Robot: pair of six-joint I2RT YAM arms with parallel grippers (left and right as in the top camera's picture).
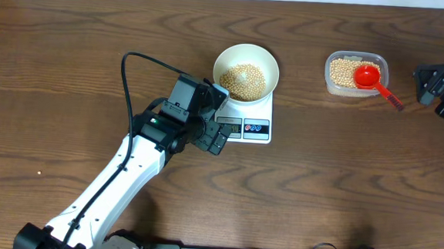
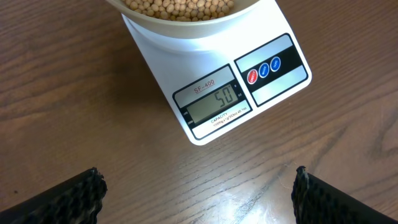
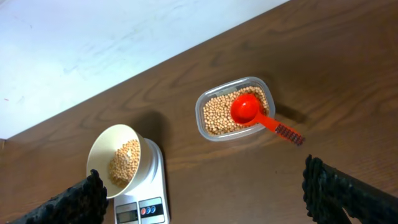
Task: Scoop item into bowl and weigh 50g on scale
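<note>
Both tools: left tool (image 2: 199, 199), right tool (image 3: 211, 196) spread, empty
scale (image 2: 217, 81): bowl (image 2: 186, 26) atop, shows 50
scoop (image 3: 247, 109): parked, target likely met

Scale (image 2: 186, 62) display reads 50; bowl (image 2: 186, 26) of beans (image 2: 180, 6) on top; jaws wide apart.

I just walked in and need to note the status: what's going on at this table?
Neither arm is holding anything. The white bowl sits on the scale with a heap of beans in it, and the display reads 50. The left gripper hovers open just in front of the scale. The right gripper is open too, off to the side. The red scoop lies in the clear container with more beans. The weighing looks done.
</note>
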